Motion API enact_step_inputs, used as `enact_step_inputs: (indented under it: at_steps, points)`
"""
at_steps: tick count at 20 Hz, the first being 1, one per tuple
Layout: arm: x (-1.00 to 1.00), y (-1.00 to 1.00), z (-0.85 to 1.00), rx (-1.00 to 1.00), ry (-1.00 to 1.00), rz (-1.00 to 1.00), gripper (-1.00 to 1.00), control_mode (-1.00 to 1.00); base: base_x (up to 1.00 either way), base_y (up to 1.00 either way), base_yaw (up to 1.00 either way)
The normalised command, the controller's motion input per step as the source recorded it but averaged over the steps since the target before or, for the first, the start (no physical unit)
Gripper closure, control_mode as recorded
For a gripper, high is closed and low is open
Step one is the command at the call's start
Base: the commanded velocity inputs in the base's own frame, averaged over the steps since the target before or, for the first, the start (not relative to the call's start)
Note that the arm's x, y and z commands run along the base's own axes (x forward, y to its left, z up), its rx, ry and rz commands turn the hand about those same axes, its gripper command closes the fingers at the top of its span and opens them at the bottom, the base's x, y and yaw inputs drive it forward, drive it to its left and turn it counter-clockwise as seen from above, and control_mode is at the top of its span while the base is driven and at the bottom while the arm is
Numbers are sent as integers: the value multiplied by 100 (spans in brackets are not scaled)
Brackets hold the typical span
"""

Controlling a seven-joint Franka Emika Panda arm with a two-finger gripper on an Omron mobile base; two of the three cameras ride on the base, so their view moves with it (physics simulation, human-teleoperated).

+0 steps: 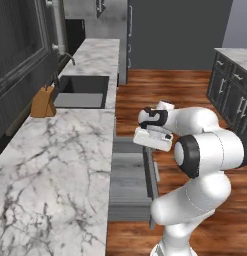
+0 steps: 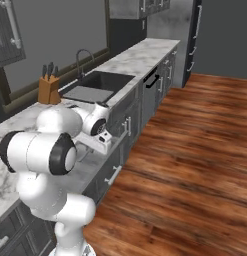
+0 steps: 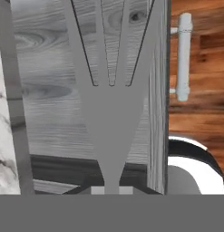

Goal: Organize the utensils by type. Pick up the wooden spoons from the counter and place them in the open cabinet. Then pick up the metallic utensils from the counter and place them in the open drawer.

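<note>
Silver-grey fork [image 3: 111,108], flat, four long tines, pincer [image 3: 111,188] clamped on its narrow neck, above open drawer [image 3: 54,113]

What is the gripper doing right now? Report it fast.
Gripper: shut on the slim silver-grey metal fork, which hangs tines-forward over the flat grey inside of the open dark drawer.

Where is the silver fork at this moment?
In the hand view the fork is held in the shut gripper, tines pointing away, above the open drawer, with the drawer's pale handle to its right.
</note>
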Motion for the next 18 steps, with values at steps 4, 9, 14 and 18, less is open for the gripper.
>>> enact_step_inputs:
  at_steps: [4,9,14,18]
  points:
    - [28,11,-55,0,11,0,100,-100,0,0,0]
    - [23,7,-60,0,7,0,100,-100,0,0,0]
    - [21,1,-56,1,4,0,100,-100,0,0,0]
    - [13,0,-56,1,2,0,100,-100,0,0,0]
